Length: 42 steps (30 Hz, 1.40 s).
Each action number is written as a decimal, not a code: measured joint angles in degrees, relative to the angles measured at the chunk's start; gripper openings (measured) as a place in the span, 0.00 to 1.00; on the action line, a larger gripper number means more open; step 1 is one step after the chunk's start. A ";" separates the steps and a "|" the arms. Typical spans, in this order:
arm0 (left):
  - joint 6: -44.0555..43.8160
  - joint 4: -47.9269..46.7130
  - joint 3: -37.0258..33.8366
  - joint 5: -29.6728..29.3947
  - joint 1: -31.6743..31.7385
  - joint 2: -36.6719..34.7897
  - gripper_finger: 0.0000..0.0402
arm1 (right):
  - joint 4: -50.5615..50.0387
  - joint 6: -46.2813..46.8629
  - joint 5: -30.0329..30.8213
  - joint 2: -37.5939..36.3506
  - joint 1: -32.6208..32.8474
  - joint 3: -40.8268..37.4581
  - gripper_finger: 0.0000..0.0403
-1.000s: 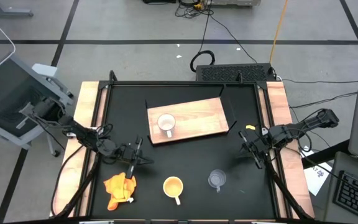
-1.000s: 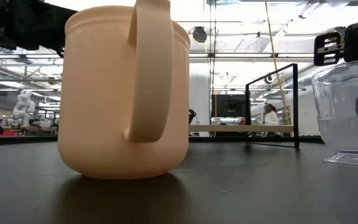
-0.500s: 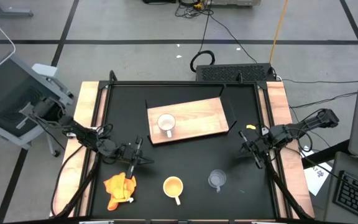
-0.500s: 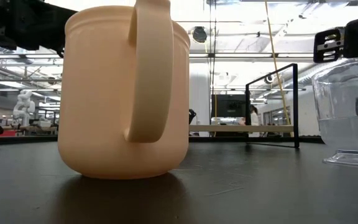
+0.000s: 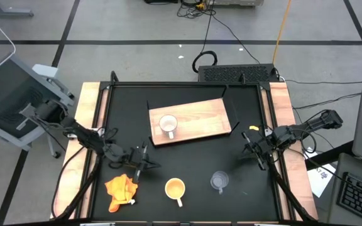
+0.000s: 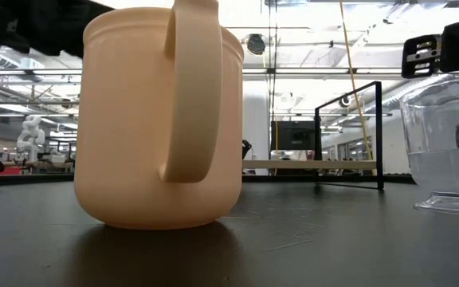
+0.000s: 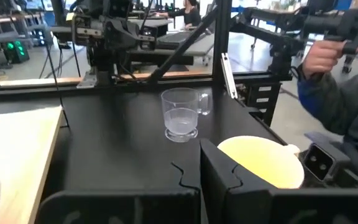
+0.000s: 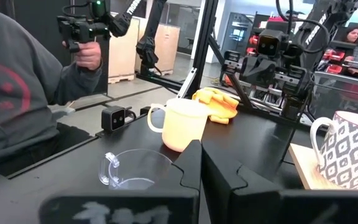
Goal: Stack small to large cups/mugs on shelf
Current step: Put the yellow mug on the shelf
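Observation:
The white cup [image 5: 167, 125] stands on the left part of the wooden shelf [image 5: 200, 119], which is held raised above the black table. The yellow cup [image 5: 175, 188] and the clear glass cup [image 5: 219, 181] stand on the table near its front edge. My left gripper [image 5: 144, 160] hovers shut and level between the shelf and the yellow cup [image 7: 263, 160], pointing toward the table's right; the glass cup [image 7: 182, 114] stands beyond it. My right gripper [image 5: 258, 157] waits shut at the table's right side, facing the glass cup [image 8: 135, 169] and yellow cup [image 8: 182, 123].
An orange cloth [image 5: 120, 190] lies bunched at the near left, beside my left arm. A thin black frame [image 5: 231, 116] stands at the shelf's right end. A person holding hand controllers [image 8: 82, 28] stands at the table's near side.
My left gripper has moved a little toward the table's right and near edge, closer to the yellow cup, staying shut and level. The cups and the shelf have not moved.

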 joint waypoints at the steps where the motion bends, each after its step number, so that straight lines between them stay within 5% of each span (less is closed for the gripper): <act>1: 0.49 -0.07 0.74 -0.08 -0.09 0.70 0.00 | 0.00 0.00 0.00 0.00 0.00 -0.01 0.00; 18: 2.28 -0.28 1.92 -0.58 -0.47 2.01 0.00 | 7.22 -2.44 2.01 2.63 0.00 -0.01 0.00; 29: 2.28 -1.13 1.92 -0.58 -0.47 2.01 0.00 | 15.07 -0.79 1.84 15.14 0.00 1.68 0.00; 42: 2.35 -1.58 1.92 -0.58 -0.47 1.99 0.00 | 16.96 1.50 1.77 34.96 0.00 13.80 0.00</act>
